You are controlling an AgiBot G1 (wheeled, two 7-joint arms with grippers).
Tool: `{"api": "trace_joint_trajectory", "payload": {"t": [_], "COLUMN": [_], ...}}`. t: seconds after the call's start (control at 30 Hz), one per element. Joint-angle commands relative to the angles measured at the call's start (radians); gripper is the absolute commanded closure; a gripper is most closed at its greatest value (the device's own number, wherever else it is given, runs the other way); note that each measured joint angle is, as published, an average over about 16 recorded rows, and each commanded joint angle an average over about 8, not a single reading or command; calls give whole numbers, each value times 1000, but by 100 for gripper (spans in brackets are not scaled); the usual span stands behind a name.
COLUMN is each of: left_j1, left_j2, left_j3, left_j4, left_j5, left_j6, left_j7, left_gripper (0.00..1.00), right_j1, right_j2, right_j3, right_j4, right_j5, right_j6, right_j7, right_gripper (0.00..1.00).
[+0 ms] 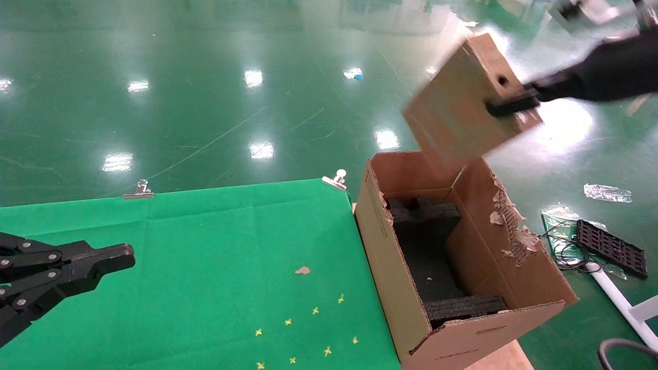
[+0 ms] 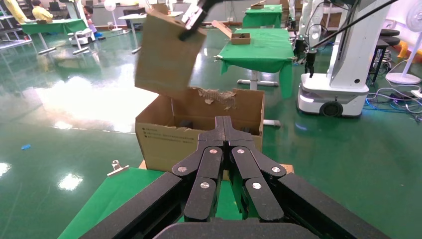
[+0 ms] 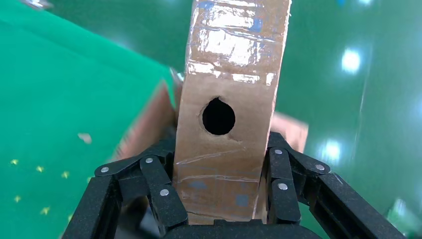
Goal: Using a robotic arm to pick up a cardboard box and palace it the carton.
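My right gripper (image 1: pixel 514 105) is shut on the small slim cardboard box (image 1: pixel 465 103) and holds it tilted in the air above the far end of the carton (image 1: pixel 390 267). In the right wrist view the box (image 3: pixel 231 84) stands between the fingers (image 3: pixel 159 191), its round hole facing the camera. The large open carton has a torn right flap and black foam blocks (image 1: pixel 426 221) inside; it stands just right of the green table (image 1: pixel 205 267). My left gripper (image 1: pixel 121 257) is shut and empty, parked over the table's left side. It looks toward the carton (image 2: pixel 164 137) and the lifted box (image 2: pixel 166 55).
Metal clips (image 1: pixel 138 191) hold the green cloth at the table's far edge. A cardboard scrap (image 1: pixel 303 270) and small yellow marks (image 1: pixel 314 311) lie on the cloth. A black grid part (image 1: pixel 609 247), cables and plastic bags lie on the green floor right of the carton.
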State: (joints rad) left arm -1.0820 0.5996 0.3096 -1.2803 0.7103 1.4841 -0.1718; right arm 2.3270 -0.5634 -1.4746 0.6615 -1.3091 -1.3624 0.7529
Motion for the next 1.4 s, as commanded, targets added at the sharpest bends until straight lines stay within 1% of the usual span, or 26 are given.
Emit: {"api": "trace_joint_trajectory", "payload": {"t": [0.03,0.2,0.23,0.27,0.47,0.7,1.0,1.4], "left_j1": [0,0,0,0,0,0,0,0], "left_j2": [0,0,0,0,0,0,-1,-1], "left_j3": [0,0,0,0,1,1,1,2], "left_j4": [0,0,0,0,0,0,0,0], "left_j5": [0,0,0,0,0,-1,-1,-1], "left_j6": [0,0,0,0,0,0,-1,-1], "left_j7": [0,0,0,0,0,0,1,1], "left_gripper": [74,11,2,0,0,0,0,0], "right_j1": [0,-61,-75,-90,-166,-203,-233,-329], "right_j2": [12,6,3,-1,-37,-92,-141,-219], "right_j3": [-11,-39,-44,-49,-76,-111,-128,-137], "right_j4": [-50,-150,-168,-187,-292,-380,-441,-495], "right_j5": [-17,-26,-28,-30,-45,-93,-120,-125], "right_j6": [-16,-32,-32,-32,-25,-15,20,77], "right_j7": [10,44,48,52,65,65,63,85], "right_gripper": [100,100,100,100,100,100,100,100]}}
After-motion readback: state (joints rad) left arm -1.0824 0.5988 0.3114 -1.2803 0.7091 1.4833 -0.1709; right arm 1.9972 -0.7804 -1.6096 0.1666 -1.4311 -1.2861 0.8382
